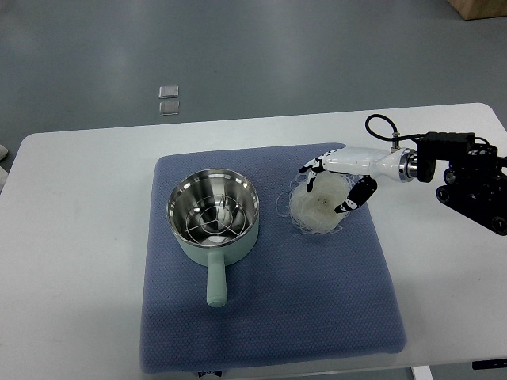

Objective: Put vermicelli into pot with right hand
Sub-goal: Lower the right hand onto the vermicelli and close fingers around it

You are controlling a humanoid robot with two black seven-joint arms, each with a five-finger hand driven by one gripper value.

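Our black-tipped fingers [310, 168] are curling down around the vermicelli [318, 204], one set reaching over its far edge and the thumb [355, 196] pressing in on the near right side, so our right hand [337, 180] is closing on the pale nest; whether the grip is fully tight we cannot tell. The vermicelli is lying on the blue mat [269, 317], loose strands straying out around its rim, just to the right of the pot [214, 218] and not touching it. Behind the hand, our white wrist is leading back to the black forearm [471, 182], which is coming in from the right edge over the white table [71, 261]. The pot is sitting upright on the mat's left half, its steel inside shining and its pale green handle [216, 285] pointing toward us.
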